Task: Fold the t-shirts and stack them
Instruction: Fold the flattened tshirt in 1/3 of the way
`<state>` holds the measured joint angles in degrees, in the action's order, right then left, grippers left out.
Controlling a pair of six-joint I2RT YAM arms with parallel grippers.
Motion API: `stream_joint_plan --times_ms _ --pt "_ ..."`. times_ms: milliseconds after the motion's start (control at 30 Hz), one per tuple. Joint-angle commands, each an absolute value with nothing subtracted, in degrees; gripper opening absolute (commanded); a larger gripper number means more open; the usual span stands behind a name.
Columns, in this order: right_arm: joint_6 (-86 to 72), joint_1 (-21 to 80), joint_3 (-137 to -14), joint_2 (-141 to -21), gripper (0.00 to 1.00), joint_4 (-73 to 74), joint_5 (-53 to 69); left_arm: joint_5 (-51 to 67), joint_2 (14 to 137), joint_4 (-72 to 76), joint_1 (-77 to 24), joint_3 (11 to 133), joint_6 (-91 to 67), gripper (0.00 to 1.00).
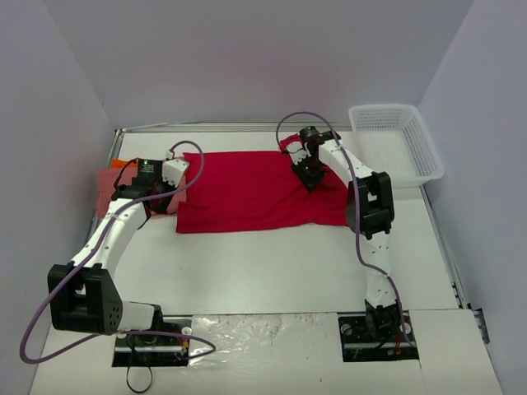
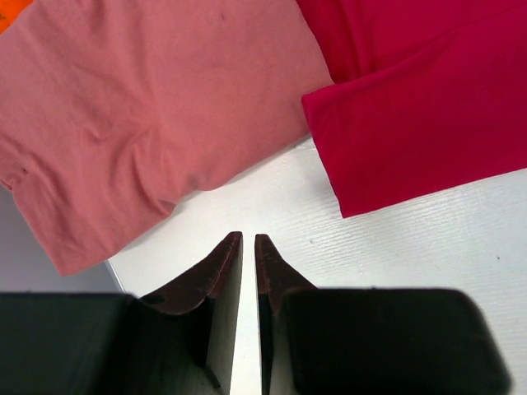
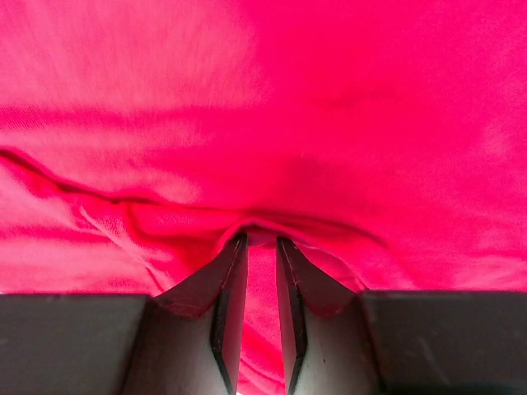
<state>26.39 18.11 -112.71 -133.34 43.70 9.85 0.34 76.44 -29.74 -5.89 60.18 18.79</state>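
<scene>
My right claw (image 3: 262,240) pinches a fold of the red t-shirt (image 3: 346,99); likely limp, best held by corners. My left claw (image 2: 249,239) beside it is pressed together, empty

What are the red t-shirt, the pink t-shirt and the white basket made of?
Red t-shirt: soft, matte cloth, probably a cotton knit; it wrinkles and folds over itself. Pink t-shirt: the same kind of soft, matte cloth, with gentle creases. Basket: looks like stiff white plastic, slightly shiny, with walls full of small mesh holes.
</scene>
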Motion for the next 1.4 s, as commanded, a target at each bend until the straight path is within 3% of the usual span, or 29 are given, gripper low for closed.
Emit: stream_joint_plan --times_ms 0,467,700,767,1033,1367 --pt "24.7 18.5 -117.8 -134.6 0.17 45.0 8.1 2.0 74.3 -29.4 -5.1 60.6 18.1 0.12" --pt "23.6 17.6 -116.7 -131.6 0.17 43.6 6.9 3.3 74.6 -29.8 -4.4 61.0 18.1 0.12" --pt "24.3 14.9 -103.9 -120.1 0.11 40.4 4.1 8.8 73.6 -31.2 -4.5 61.5 18.4 0.08" --pt "25.0 13.7 -99.0 -115.9 0.0 40.4 3.4 12.0 73.7 -32.5 -4.6 61.9 19.3 0.05" --pt "27.0 9.6 -86.1 -105.0 0.0 40.0 2.0 13.0 75.9 -31.3 -9.0 60.6 21.5 0.02" --pt "26.8 9.4 -79.5 -102.3 0.0 40.1 0.4 11.4 83.3 -25.5 -13.0 56.3 24.2 0.02"
